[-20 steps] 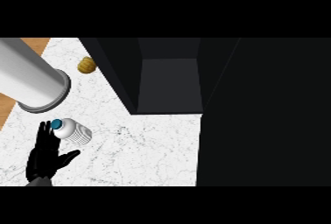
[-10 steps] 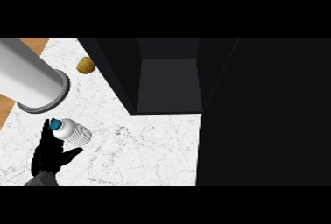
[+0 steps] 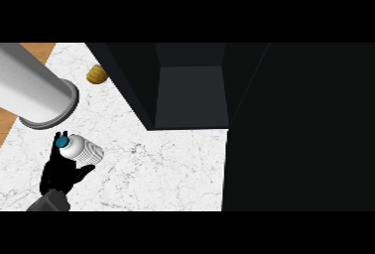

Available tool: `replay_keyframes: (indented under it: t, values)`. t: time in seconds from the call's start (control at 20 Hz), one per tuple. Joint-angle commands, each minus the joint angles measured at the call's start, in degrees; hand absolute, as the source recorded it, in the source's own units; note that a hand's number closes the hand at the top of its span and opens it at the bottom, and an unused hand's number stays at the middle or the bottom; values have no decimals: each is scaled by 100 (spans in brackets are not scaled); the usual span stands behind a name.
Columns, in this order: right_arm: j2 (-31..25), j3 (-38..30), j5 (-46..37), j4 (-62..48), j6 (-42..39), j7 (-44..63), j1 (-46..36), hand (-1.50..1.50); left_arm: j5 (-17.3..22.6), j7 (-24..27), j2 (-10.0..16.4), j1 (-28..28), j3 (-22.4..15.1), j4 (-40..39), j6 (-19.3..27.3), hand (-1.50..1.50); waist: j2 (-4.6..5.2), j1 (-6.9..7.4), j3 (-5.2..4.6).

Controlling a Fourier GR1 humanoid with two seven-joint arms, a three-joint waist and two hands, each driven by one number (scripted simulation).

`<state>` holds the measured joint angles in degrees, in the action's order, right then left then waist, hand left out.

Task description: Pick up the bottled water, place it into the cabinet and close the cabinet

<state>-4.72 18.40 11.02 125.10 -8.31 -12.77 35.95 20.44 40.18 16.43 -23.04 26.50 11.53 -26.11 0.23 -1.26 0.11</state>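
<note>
1. White plastic, ribbed and teal-capped, the water bottle (image 3: 82, 150) is seen standing upright on the marble counter (image 3: 161, 168), just ahead of the left hand's (image 3: 60, 174) palm and touching it or nearly so.
2. The hand is shown spread, not clamped. Fingers are stretched out along the outer side of the cap, and the thumb (image 3: 84, 171) is stretched out beside the bottle's body, so the bottle is bracketed between them. This is judged to be the set-up for a grasp not yet closed.
3. The open cabinet (image 3: 189, 96) is found well ahead of the hand and off to its right, its dark interior bare where visible and left free to receive the bottle.
4. A large steel cylinder (image 3: 33, 92) is seen close ahead of the fingertips. A lift towards the cabinet is therefore thought to call for a path to the right, away from it.
5. A small golden-brown lump (image 3: 96, 74) lies farther ahead, beyond the cylinder, apart from the work.
6. The right hand is not shown.
</note>
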Motion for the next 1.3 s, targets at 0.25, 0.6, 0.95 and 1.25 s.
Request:
replay_keyframes:
  t: [0.25,0.6,0.95,1.25]
  values:
    - [-23,163,-143,4,102,105,1,-150,27,-17,-400,-379,-57,-86,-463,-150,23,-41,-32]
    - [-168,-82,271,260,50,358,-109,-150,-153,55,-256,-440,-216,-33,-607,150,27,-34,-31]
    - [-10,14,21,-206,179,248,-527,-150,-40,136,-385,-507,-127,-45,-543,150,29,4,-29]
    - [-102,-77,136,-65,209,120,-171,-150,-211,305,-459,-424,-354,177,-462,150,2,29,-21]
